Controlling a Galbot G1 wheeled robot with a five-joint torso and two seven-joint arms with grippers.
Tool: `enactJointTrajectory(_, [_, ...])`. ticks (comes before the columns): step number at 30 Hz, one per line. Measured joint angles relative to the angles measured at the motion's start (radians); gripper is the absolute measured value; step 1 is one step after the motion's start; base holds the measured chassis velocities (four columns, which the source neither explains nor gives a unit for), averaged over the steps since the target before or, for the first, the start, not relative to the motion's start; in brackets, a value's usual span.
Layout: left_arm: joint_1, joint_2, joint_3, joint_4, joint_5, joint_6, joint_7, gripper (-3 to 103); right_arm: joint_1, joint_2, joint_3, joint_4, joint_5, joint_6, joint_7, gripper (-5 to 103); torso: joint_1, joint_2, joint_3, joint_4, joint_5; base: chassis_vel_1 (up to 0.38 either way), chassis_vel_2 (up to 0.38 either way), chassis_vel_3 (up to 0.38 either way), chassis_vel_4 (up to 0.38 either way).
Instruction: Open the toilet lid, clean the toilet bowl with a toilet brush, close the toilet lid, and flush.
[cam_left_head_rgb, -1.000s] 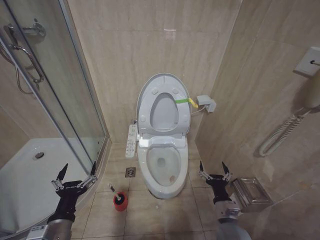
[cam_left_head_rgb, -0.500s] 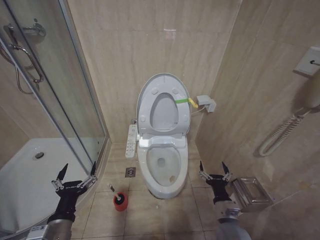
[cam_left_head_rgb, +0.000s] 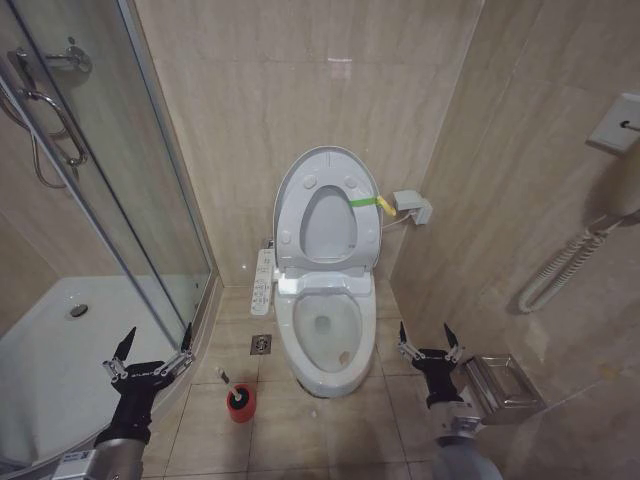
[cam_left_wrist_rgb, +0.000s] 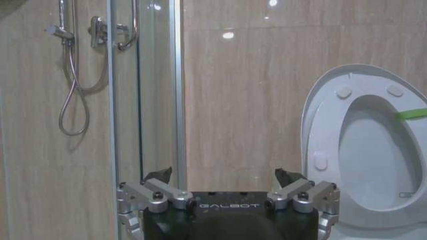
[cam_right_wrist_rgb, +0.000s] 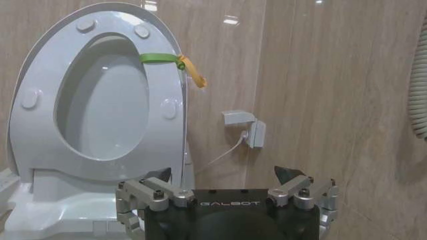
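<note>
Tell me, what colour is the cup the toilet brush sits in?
Red. The toilet brush holder shows best in the head view.

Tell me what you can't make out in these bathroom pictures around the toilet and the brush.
- Toilet brush, head view: bristles hidden inside its red holder.
- Button panel, head view: labels too small to read.
- Toilet bowl, left wrist view: cut off by the picture's edge; just the raised toilet lid appears.
- Metal tray, head view: partly behind the right gripper.
</note>
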Motion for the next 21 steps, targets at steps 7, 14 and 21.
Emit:
enactJointTrajectory(7, [0.000, 0.000, 0.000, 0.000, 0.000, 0.000, 0.000, 100, 0.000, 0.000, 0.000, 0.000, 0.000, 0.000, 0.000, 100, 0.000, 0.000, 0.000, 0.0000, -0.0002, 0.000, 0.000, 0.000, 0.000])
enactJointTrajectory(14, [0.000, 0.000, 0.000, 0.000, 0.000, 0.000, 0.000, 100, 0.000, 0.000, 0.000, 0.000, 0.000, 0.000, 0.000, 100, 0.000, 0.000, 0.000, 0.0000, -0.0001, 0.000, 0.000, 0.000, 0.000])
enactJointTrajectory(21, [0.000, 0.000, 0.000, 0.000, 0.000, 0.000, 0.000, 100, 0.000, 0.000, 0.000, 0.000, 0.000, 0.000, 0.000, 100, 0.000, 0.000, 0.000, 0.0000, -0.0001, 0.000, 0.000, 0.000, 0.000])
